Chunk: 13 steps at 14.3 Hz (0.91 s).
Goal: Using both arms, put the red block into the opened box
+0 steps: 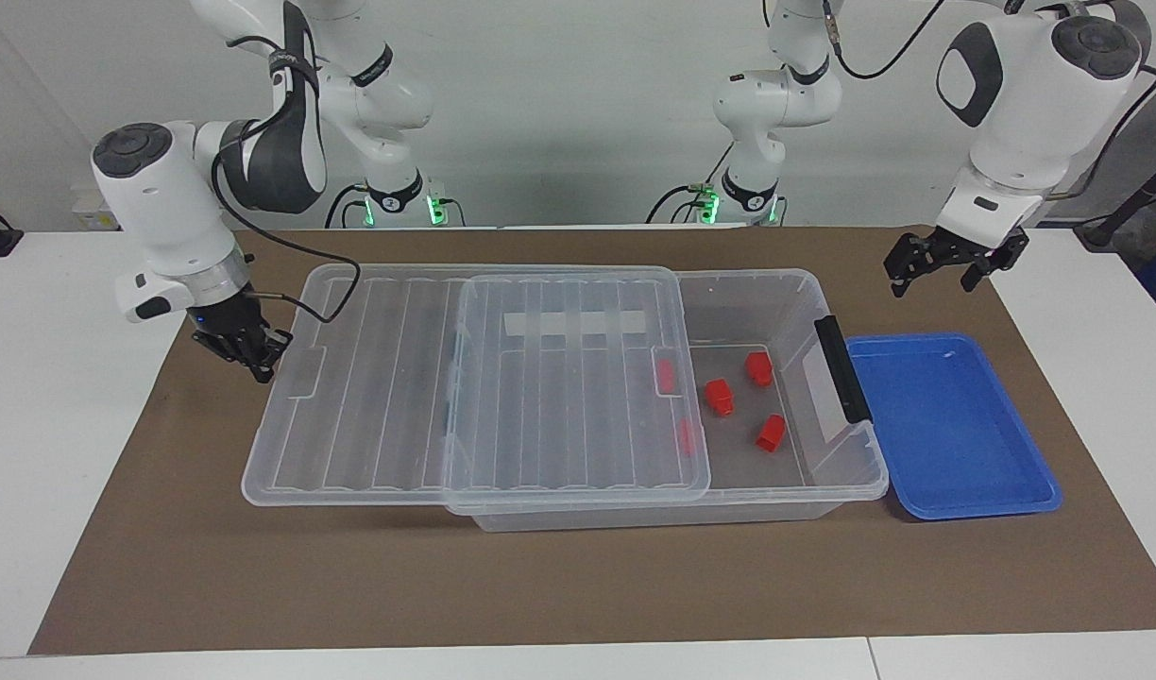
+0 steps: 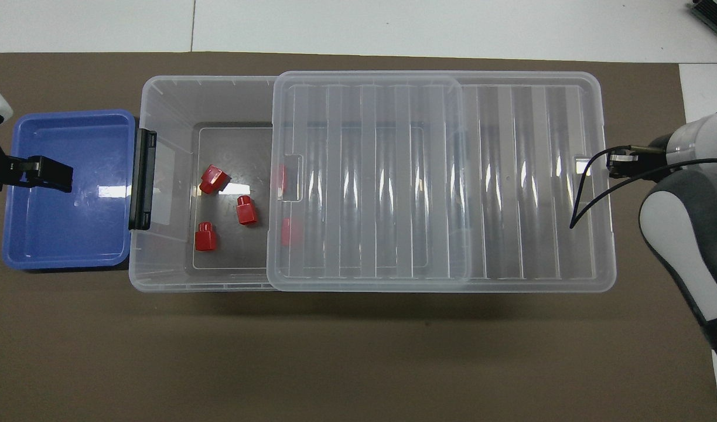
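Red blocks (image 1: 719, 397) lie inside the half-uncovered clear box (image 1: 852, 467).

White table (image 1: 59, 397) under brown mat (image 1: 559, 586), pale wall (image 1: 578, 113).
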Each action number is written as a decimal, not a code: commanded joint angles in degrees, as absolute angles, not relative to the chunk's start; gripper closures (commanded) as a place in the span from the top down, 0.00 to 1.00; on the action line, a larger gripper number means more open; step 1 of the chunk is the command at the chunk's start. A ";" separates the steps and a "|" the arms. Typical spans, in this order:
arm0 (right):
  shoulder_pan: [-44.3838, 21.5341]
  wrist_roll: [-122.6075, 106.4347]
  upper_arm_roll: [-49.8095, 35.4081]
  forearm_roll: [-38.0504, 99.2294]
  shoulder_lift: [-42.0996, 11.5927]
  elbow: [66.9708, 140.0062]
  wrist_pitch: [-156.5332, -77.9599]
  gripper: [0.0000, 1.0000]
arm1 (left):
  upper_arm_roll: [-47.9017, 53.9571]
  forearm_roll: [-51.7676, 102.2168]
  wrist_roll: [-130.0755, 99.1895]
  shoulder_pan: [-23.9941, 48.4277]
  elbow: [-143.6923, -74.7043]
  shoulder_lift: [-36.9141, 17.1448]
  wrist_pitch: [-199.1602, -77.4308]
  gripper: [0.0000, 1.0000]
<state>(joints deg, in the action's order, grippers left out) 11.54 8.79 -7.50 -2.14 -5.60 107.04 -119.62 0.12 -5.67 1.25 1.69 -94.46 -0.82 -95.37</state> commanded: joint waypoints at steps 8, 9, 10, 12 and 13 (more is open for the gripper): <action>5.99 6.94 -7.73 -1.05 -5.45 107.67 -119.45 0.00 | -4.55 -2.20 1.14 3.77 -103.29 7.39 -95.38 1.00; 5.02 7.03 -7.73 -1.05 -5.36 107.75 -119.10 0.00 | -6.40 -0.20 1.23 3.87 -101.71 6.77 -94.84 1.00; 4.23 7.03 -7.73 -1.05 -5.27 107.75 -119.00 0.00 | -7.29 0.35 1.67 3.95 -101.78 7.12 -94.92 1.00; 2.38 7.64 -7.73 -1.05 -5.19 107.75 -119.00 0.00 | -7.03 0.35 1.06 4.13 -101.69 7.47 -94.92 1.00; 1.59 7.65 -7.73 -1.05 -5.10 107.93 -119.00 0.00 | -6.86 0.35 1.14 4.13 -101.43 7.47 -94.75 1.00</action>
